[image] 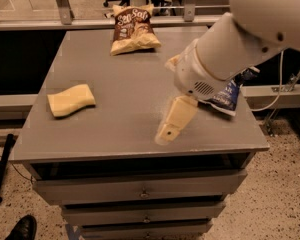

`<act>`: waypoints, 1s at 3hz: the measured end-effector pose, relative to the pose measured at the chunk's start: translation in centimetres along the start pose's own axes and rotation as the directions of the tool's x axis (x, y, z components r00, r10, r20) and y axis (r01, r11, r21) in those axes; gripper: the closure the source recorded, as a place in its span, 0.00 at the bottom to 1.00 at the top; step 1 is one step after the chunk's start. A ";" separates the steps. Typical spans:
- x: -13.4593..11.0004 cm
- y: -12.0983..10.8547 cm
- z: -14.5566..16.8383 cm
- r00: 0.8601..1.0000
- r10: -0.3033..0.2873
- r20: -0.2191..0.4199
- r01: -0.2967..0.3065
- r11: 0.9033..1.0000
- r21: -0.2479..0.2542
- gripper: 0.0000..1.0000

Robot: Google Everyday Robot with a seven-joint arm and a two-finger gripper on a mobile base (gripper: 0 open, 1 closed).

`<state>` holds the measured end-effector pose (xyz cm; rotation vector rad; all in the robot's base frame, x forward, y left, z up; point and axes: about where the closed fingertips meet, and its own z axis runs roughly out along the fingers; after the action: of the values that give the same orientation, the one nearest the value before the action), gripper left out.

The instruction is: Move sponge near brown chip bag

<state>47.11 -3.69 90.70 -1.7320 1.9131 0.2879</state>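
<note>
Camera view, sponge task. The sponge [71, 100], pale yellow and wavy-edged, lay flat near the left edge of the grey table [115, 134], well apart from the brown chip bag [134, 30], which rested at the far edge of the same top, just left of the middle. My gripper [175, 119] hung low over the front right part of the table, its cream tip pointing down and to the left, near the front edge. It was well apart from the sponge and had hold of nothing that I could see; whether it was open or closed I could not tell. My white arm [230, 49] crossed in from the upper right and partly covered a dark blue chip bag [229, 91] lying by the right edge.

Below the top, the table carried stacked grey drawers [140, 189], all pushed in, so their contents were hidden. The floor [275, 204] was speckled. A black shoe [21, 228] showed at the lower left corner. A pale ledge [270, 95] ran along the right side, with a cable [279, 79] hanging beside it.
</note>
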 end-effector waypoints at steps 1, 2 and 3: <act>-3.7 -0.7 4.3 0.992 -0.022 0.125 0.026 0.999 -0.023 0.00; -7.7 -1.7 8.0 0.971 -0.031 0.238 0.041 0.998 -0.037 0.00; -10.4 -2.7 11.1 0.954 -0.015 0.299 0.031 0.998 -0.048 0.00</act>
<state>52.75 10.30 87.44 -1.6361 1.6785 0.5628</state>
